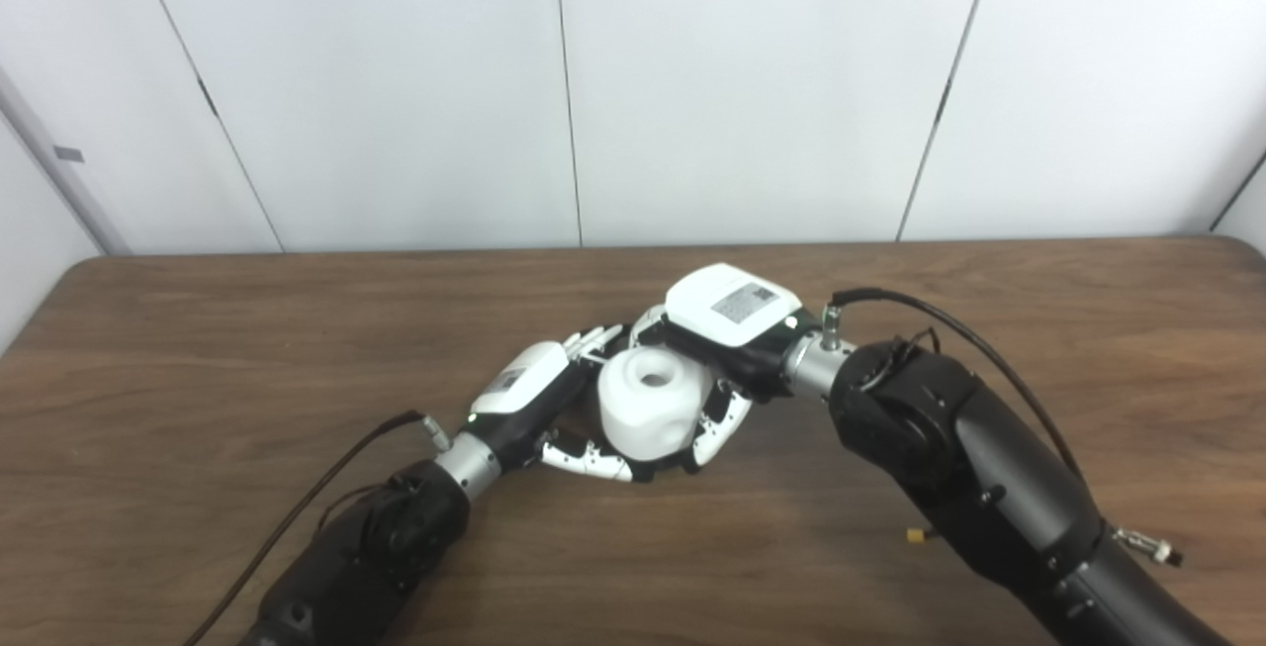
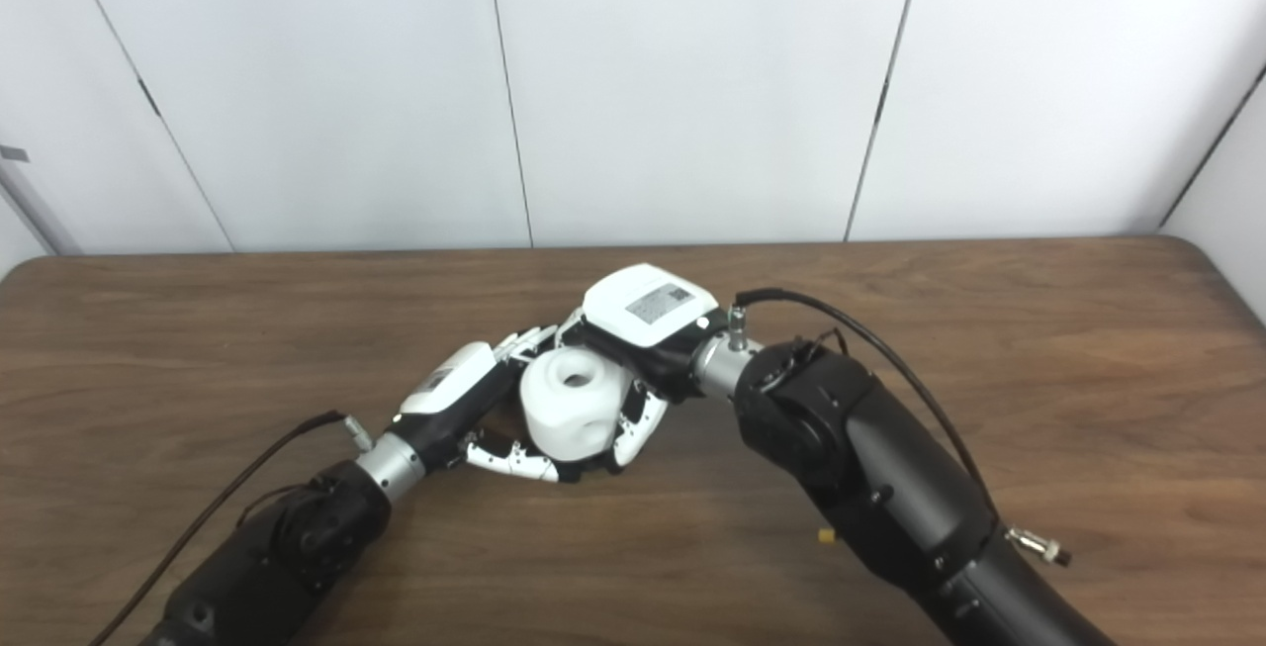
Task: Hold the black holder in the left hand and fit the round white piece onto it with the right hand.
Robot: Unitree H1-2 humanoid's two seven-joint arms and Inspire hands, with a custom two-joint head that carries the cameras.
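The round white piece (image 1: 648, 414), with a hole in its top, sits between my two hands just above the middle of the table. Only a thin dark edge of the black holder (image 1: 648, 474) shows under it; the remainder is hidden. My left hand (image 1: 534, 391) comes in from the left, its thumb curled along the lower front and its fingers behind, closed around the holder at the piece's base. From the right, my right hand (image 1: 734, 318) reaches over and its fingers (image 1: 720, 425) clasp the white piece's right side.
The brown wooden table (image 1: 198, 349) runs to a white panelled wall (image 1: 396, 82) behind. Cables loop off both wrists. A small yellow part (image 1: 920, 534) shows beside my right forearm.
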